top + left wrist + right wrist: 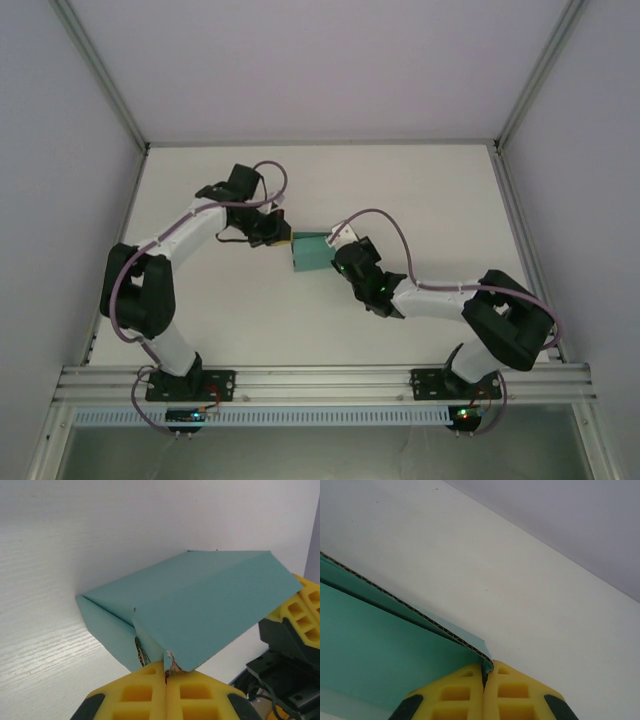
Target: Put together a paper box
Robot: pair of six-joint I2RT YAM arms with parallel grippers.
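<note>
The right pincer [485, 672] pinches the teal paper box's [380, 655] corrugated edge.

Box [312, 253]: plain teal-green, brown corrugated edge. Left gripper [166, 670], right gripper [485, 672]: yellow, square-cell grid, black backs. Table [400, 190]: white, faint grain. Arms [190, 235]: white and black. Cables [383, 215]: purple

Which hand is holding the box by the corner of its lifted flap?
The left hand: it is shut on a corner of the lifted flap of the paper box. The right hand pinches a long corrugated edge on the opposite side.
</note>
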